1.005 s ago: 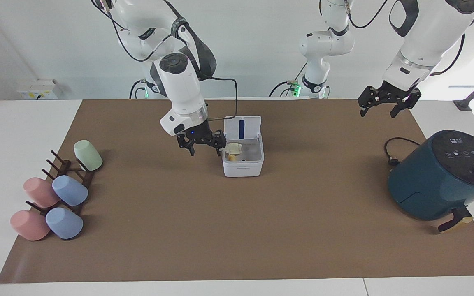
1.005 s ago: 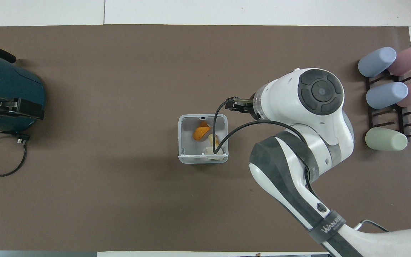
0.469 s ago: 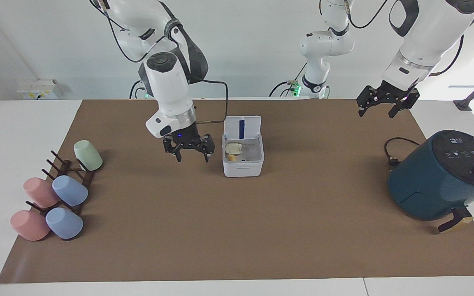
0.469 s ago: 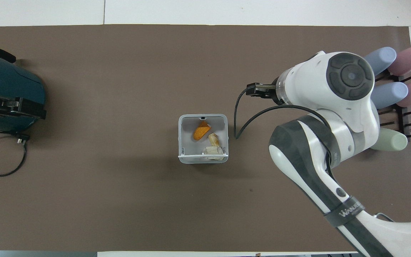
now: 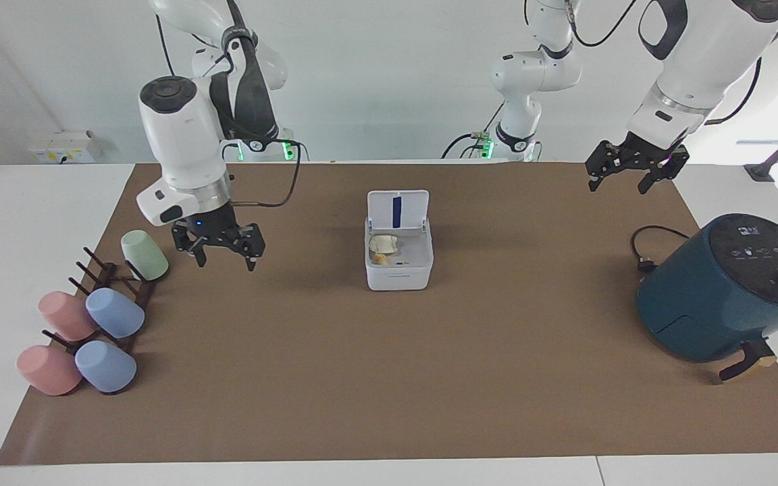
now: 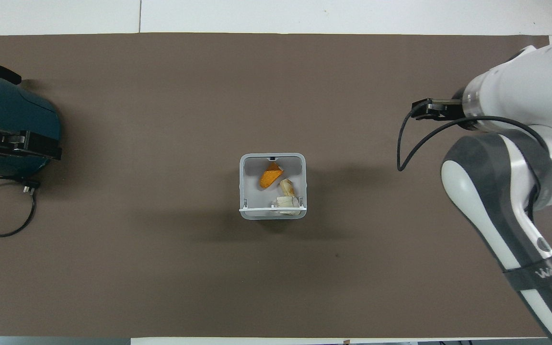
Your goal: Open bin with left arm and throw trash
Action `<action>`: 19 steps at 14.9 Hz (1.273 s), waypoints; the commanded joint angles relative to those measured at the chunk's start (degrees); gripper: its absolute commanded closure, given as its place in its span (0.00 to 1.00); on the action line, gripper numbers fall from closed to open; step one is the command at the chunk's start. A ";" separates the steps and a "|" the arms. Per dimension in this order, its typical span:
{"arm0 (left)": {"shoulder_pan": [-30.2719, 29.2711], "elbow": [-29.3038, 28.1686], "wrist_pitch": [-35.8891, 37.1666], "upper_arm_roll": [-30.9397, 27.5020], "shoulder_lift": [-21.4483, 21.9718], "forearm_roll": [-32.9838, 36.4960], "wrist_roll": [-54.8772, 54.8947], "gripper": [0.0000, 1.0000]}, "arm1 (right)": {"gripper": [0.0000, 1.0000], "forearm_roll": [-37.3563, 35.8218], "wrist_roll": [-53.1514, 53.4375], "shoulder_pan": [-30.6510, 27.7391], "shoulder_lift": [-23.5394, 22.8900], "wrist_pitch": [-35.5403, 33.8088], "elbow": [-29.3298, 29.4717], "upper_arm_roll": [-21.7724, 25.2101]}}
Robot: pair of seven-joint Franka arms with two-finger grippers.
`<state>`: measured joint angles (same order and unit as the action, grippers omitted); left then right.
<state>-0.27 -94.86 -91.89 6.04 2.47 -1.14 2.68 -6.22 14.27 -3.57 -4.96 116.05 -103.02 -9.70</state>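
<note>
Facing view: bin [image 5: 399, 270] mid-table on brown mat [image 5: 389, 378], lid [image 5: 398, 210] hinged up, standing upright on edge nearer robots, blue stripe showing on its underside. Trash inside bin: off-white paper wad [image 5: 383, 243] and pale yellow lump [image 5: 380, 258] visible over the rim. Overhead view shows all 3 scraps in the bin [image 6: 273, 187]: orange chunk [image 6: 270, 176] farthest from robots, yellow lump [image 6: 287, 186] beside it, paper wad [image 6: 286, 202] nearest robots, partly under lid edge.

Right gripper [image 5: 222, 251] up in air over bare mat, btw bin and cup rack [image 5: 109, 283], well apart from bin; fingers spread, nothing btw them. In overhead view only part of that gripper [image 6: 433, 109] shows past the wrist, cable looping below it.

Left gripper [image 5: 635, 169] raised over mat edge toward left arm's end, above air fryer's [image 5: 727, 287] cable [image 5: 647, 250]; fingers spread, empty, arm waiting. Partly seen at edge of overhead view.

Pastel cups on rack at right arm's end of table: green cup [image 5: 144, 254], 2 blue, 2 pink. Dark teal air fryer at left arm's end, handle pointing away from robots.
</note>
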 commanded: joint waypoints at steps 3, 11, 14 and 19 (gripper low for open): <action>0.27 -0.77 -0.74 -0.59 0.43 -0.71 0.48 0.00 | 0.00 1.90 -8.37 2.52 6.61 -8.89 -0.17 7.40; 0.54 -0.77 -0.57 -0.68 0.52 -0.62 0.39 0.00 | 0.00 3.49 -9.79 3.93 8.91 -31.04 11.77 12.25; 0.54 -0.77 -0.65 -0.59 0.43 -0.53 0.30 0.00 | 0.00 6.12 -9.70 3.93 9.70 -33.69 12.49 13.21; 0.54 -0.77 -0.74 -0.59 0.43 -0.53 0.22 0.00 | 0.00 5.08 -9.52 3.75 6.29 -33.25 15.90 12.77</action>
<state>-0.28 -94.90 -91.89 5.96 2.47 -1.14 2.68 -1.54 5.94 -0.11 4.59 83.41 -91.04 2.58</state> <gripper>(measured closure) 0.000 0.000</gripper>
